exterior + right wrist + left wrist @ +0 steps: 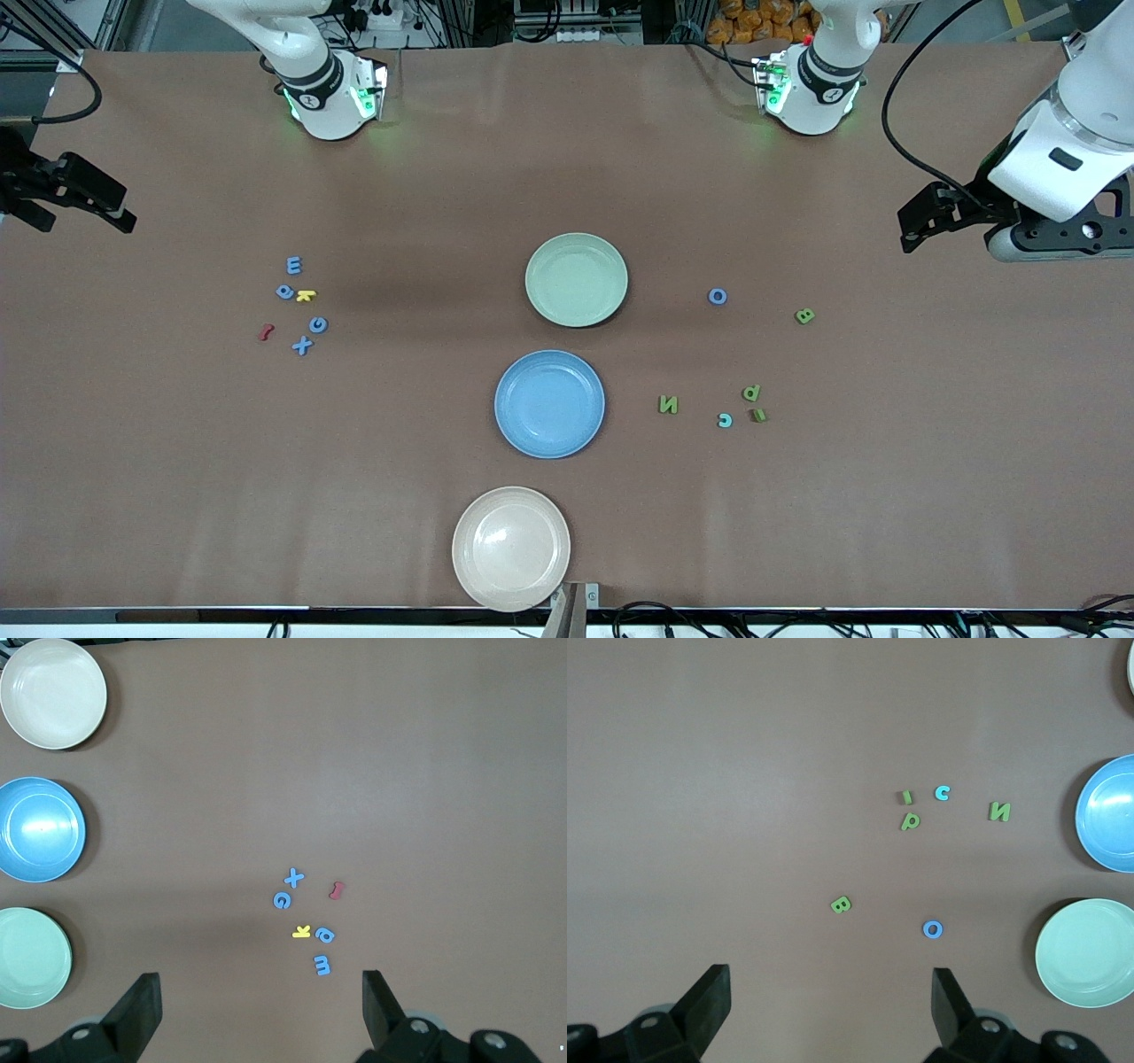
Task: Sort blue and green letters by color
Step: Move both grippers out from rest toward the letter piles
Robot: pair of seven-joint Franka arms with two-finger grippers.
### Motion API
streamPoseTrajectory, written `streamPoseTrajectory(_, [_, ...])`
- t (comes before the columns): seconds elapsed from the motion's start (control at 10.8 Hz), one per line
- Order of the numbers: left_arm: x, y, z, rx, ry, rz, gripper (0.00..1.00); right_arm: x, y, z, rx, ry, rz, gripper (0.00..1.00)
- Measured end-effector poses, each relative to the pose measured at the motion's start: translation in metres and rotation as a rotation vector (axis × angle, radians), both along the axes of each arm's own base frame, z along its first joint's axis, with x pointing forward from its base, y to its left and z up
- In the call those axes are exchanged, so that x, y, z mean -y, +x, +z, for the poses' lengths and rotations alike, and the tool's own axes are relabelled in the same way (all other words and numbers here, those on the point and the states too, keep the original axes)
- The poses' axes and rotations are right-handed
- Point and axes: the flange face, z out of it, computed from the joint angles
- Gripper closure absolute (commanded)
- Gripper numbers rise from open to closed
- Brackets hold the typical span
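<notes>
- Brown cloth covers the whole surface point(797, 514) in the front view, and three plates sit in a row down the middle.
- The green plate point(576, 279) is nearest the robots' bases, the blue plate point(549, 403) comes next, and the cream plate point(511, 548) is nearest the front camera.
- Toward the right arm's end lie four blue letters: an E point(294, 265), a rounded one point(284, 291), a G point(318, 324) and an X point(302, 346).
- A yellow K point(306, 296) lies beside the rounded blue letter, and a red squiggle point(265, 332) lies near the X.
- Toward the left arm's end lie a blue O point(718, 297), a green B point(804, 315), a green N point(668, 405), a green P point(751, 392), a light blue C point(725, 420) and a small green bar point(758, 415).
- The left claw point(926, 221) hangs in the air over its end of the surface, and the right claw point(75, 199) hangs over its end.
- In the left wrist view, the left claw point(831, 1001) is wide and holds nothing, with the green B point(841, 904) and blue O point(932, 928) on the surface below it.
- In the right wrist view, the right claw point(261, 1008) is wide and holds nothing, and the blue letters point(306, 921) lie close together below it, well apart from the plates.
</notes>
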Motion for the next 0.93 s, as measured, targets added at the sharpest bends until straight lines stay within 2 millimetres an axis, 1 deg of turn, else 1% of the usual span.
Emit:
streamPoseTrajectory(0.37, [0.003,-0.002,-0.001,-0.011,0.002,-0.006,0.00,0.011,-0.003,0.000,-0.015,0.000,-0.015,0.00])
streamPoseTrajectory(0.56, [0.003,-0.001,-0.005,-0.024,0.003,-0.007,0.00,0.011,-0.007,-0.003,-0.047,0.001,-0.016,0.00])
streamPoseTrajectory(0.74, [0.006,0.006,-0.022,-0.055,0.000,-0.014,0.00,0.010,-0.008,-0.013,-0.084,0.002,-0.014,0.00])
streamPoseTrajectory(0.84, [0.008,0.011,-0.034,-0.074,-0.004,-0.019,0.00,0.009,-0.008,-0.024,-0.104,0.003,-0.012,0.00])
streamPoseTrajectory(0.93, [0.010,0.018,-0.049,-0.090,-0.009,-0.023,0.00,0.006,-0.006,-0.040,-0.119,0.005,-0.007,0.00])
